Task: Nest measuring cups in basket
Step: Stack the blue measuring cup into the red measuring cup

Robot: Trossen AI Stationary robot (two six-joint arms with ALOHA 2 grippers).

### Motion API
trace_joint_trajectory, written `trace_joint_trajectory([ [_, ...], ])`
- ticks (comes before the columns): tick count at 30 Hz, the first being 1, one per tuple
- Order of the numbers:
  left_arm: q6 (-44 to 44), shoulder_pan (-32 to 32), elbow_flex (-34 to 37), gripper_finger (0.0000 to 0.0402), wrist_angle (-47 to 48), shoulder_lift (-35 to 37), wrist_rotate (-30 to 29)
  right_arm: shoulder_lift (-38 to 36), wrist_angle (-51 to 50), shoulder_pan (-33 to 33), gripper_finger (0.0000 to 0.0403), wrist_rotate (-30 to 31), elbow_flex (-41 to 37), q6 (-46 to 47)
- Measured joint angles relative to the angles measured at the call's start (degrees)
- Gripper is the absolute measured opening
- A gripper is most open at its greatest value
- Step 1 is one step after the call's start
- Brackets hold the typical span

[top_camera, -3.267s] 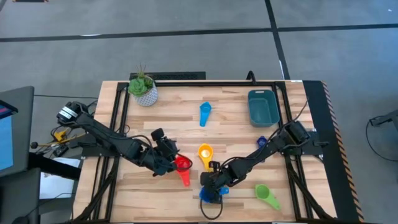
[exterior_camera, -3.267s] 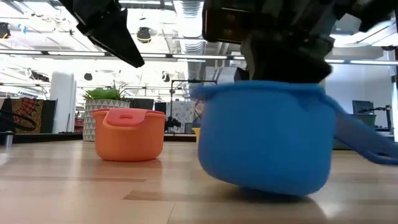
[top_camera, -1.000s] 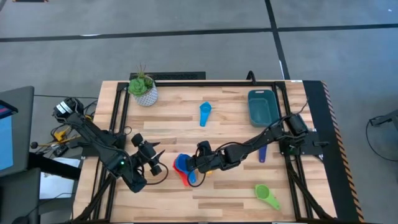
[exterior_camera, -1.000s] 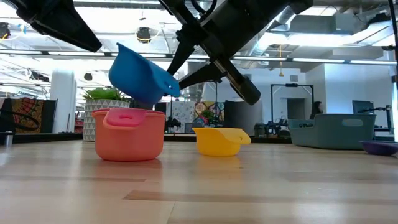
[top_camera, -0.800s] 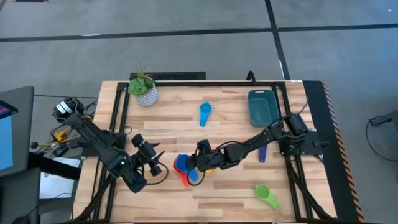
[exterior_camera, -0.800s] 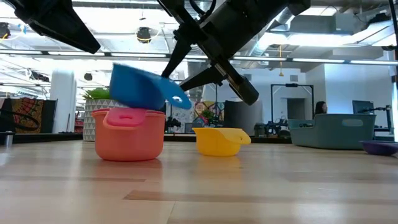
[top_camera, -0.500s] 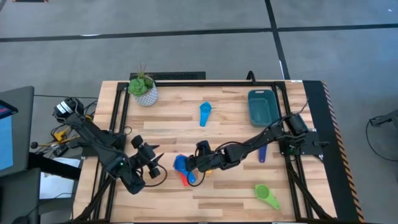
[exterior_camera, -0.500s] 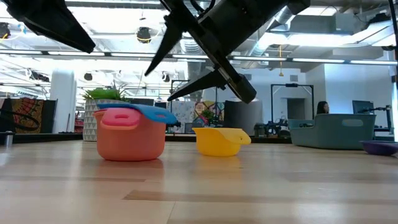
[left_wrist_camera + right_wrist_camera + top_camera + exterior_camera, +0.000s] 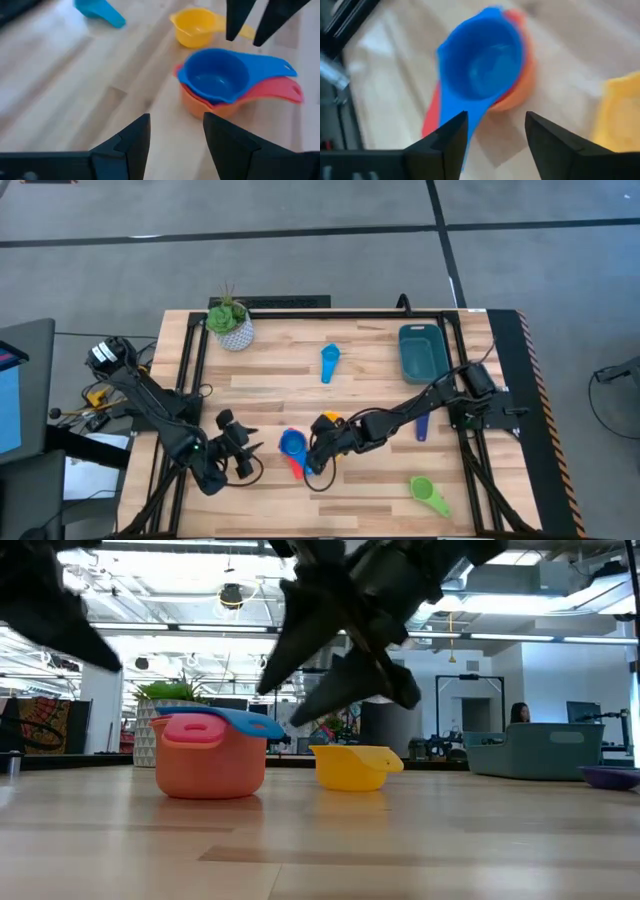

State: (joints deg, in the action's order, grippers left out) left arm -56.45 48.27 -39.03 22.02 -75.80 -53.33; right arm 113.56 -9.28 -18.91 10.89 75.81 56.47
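The blue cup (image 9: 292, 444) sits nested in the red cup, which sits in the orange cup (image 9: 208, 768); the stack stands on the orange cup's base. My right gripper (image 9: 495, 130) hovers open just beside the stack (image 9: 482, 65), touching nothing. My left gripper (image 9: 175, 135) is open, left of the stack (image 9: 215, 80). The yellow cup (image 9: 355, 765) stands right of the stack, partly under the right arm. The light blue cup (image 9: 330, 362), navy cup (image 9: 421, 425) and green cup (image 9: 430, 496) lie apart on the table. The teal basket (image 9: 422, 352) is at the far right.
A white pot with a green plant (image 9: 231, 323) stands at the far left corner. Black frame rails run along the table's left, right and far edges. The yellow cup stands between the stack and the basket. A person shows far off in the room in the low view.
My right gripper lowered the blue cup onto the red and orange stack, opened and let it go, then drew back toward the near edge. The blue cup dropped from tilted in the air to nested level in the stack. My left gripper backed slightly toward the near left.
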Motion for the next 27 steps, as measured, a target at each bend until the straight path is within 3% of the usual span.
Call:
trace_joint_trajectory([
  [4, 2.2, 0.0, 6.1, 0.0174, -15.8, -0.6, 1.3, 0.2, -0.9, -0.3, 0.018, -0.7, -0.2, -2.1],
  [7, 4.3, -0.3, 8.3, 0.0174, -22.4, -2.5, 1.1, 0.1, -2.6, -0.1, 0.0155, -0.5, -0.1, -4.2],
  [18, 4.2, -4.0, 6.1, 0.0174, -23.1, -10.5, 6.4, 0.2, -0.6, 0.1, 0.0079, -4.1, -0.1, -8.5],
  [23, 4.5, -4.6, 4.3, 0.0174, -23.2, -12.3, 7.5, 0.2, -0.5, 0.1, 0.0065, -6.5, -0.1, -10.5],
  [27, 4.8, -6.2, 2.4, 0.0174, -23.3, -14.3, 11.6, 0.2, -0.5, 0.3, 0.0063, -6.5, -0.1, -11.6],
])
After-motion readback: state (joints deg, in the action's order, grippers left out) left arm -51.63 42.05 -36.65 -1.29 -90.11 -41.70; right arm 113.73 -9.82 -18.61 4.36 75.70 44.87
